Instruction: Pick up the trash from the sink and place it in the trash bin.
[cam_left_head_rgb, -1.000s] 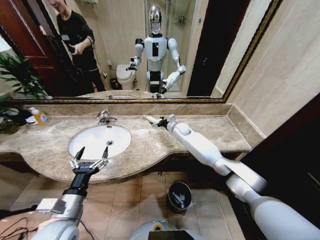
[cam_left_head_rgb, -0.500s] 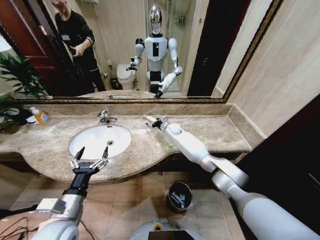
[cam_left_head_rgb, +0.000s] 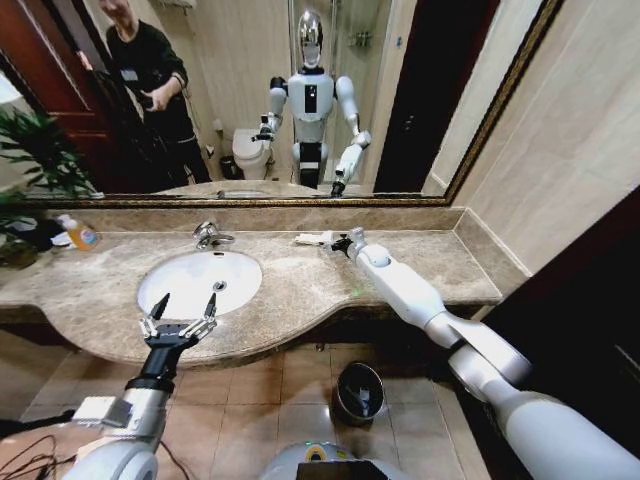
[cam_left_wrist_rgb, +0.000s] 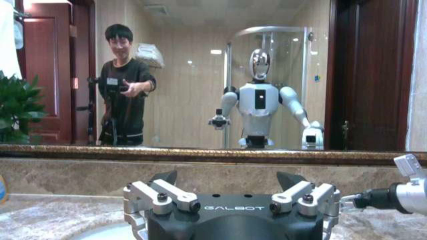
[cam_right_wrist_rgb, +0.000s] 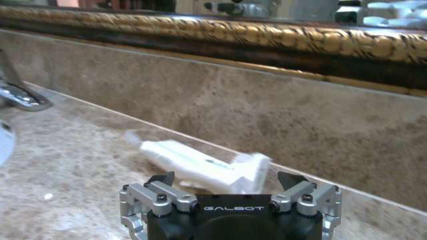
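- The right gripper (cam_left_head_rgb: 337, 241) is reaching far across the beige-brown marble counter (cam_left_head_rgb: 300, 290), at the back near the wall below the mirror (cam_left_head_rgb: 250, 100)
- Its jaws are standing wide apart in the right wrist view (cam_right_wrist_rgb: 230, 186), and nothing is gripped between them
- A white tube (cam_right_wrist_rgb: 200, 167), one piece of the trash, is lying flat on the marble just beyond the parted fingers (cam_right_wrist_rgb: 159, 181), close to the stone backsplash (cam_right_wrist_rgb: 267, 110); whether the fingertips are touching it cannot be told
- In the head view the same white tube (cam_left_head_rgb: 310, 239) is sitting just beside the right gripper, on its sink side, to the right of the chrome faucet (cam_left_head_rgb: 210, 235)
- The sink (cam_left_head_rgb: 200, 281), a white oval basin, is lying to the left of that tube, well apart from it
- The left gripper (cam_left_head_rgb: 180, 312) is hovering over the front rim of the sink with its two dark fingertips spread wide and carrying nothing
- The left wrist view is showing that left gripper (cam_left_wrist_rgb: 233, 182) spread apart over the counter, facing the mirror, with the right gripper (cam_left_wrist_rgb: 347, 202) farther off at the edge
- The trash bin (cam_left_head_rgb: 359, 392), small, round and black, is standing on the tiled floor (cam_left_head_rgb: 300, 400) below the counter, beneath the right arm
- A clear bottle with an orange label (cam_left_head_rgb: 78, 232) is sitting at the far left of the counter beside a green plant (cam_left_head_rgb: 35, 150)
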